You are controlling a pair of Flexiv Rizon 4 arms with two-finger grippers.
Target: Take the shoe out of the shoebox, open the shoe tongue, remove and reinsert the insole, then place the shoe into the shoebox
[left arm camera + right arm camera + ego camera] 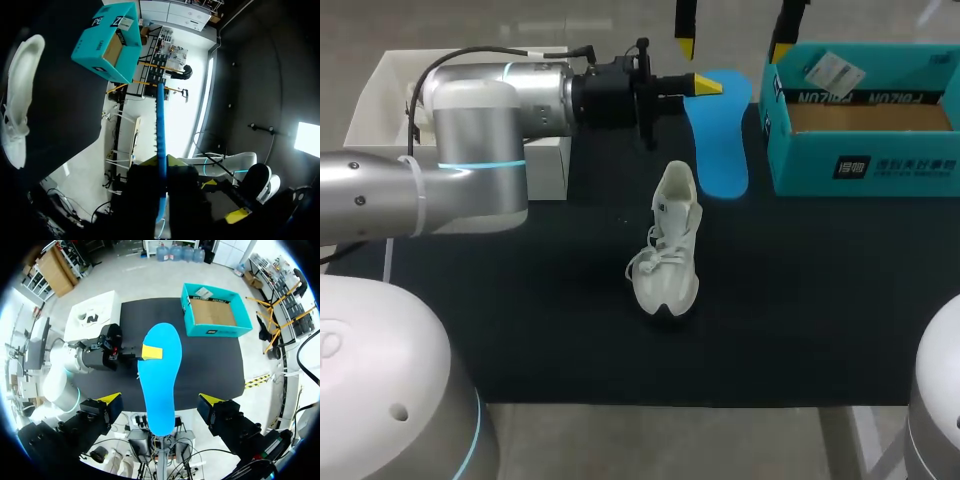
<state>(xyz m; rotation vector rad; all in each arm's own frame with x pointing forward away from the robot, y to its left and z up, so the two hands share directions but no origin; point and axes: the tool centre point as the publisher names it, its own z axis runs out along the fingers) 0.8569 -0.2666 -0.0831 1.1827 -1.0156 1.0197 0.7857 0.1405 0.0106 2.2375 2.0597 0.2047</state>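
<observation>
A white box [390, 95] stands at the far left of the dark bench [520, 330]. From that side the left arm [470, 110] reaches level across the far half of the bench. Its left tool [707, 85] is clenched on the edge of the blue insole [722, 140], near the insole's far end. In the left wrist view the insole [160, 145] shows edge-on as a thin blue line running straight out between the yellow tips.

The shoe [670, 250] stands on its sole at mid-bench, nearer the robot than the left tool and touched by neither tool. Its long axis runs near to far, with the toe toward the robot. It is white, with loose laces and a dark sole edge at the toe.

The insole's long axis also runs near to far. From above it shows a flat, plain blue face [160, 375] with one yellow fingertip [152, 351] on it.

The right tool [161, 402] hangs over the insole, released, its fingers wide to either side and apart from it. The teal shoebox [860, 165] sits open at the far right.
</observation>
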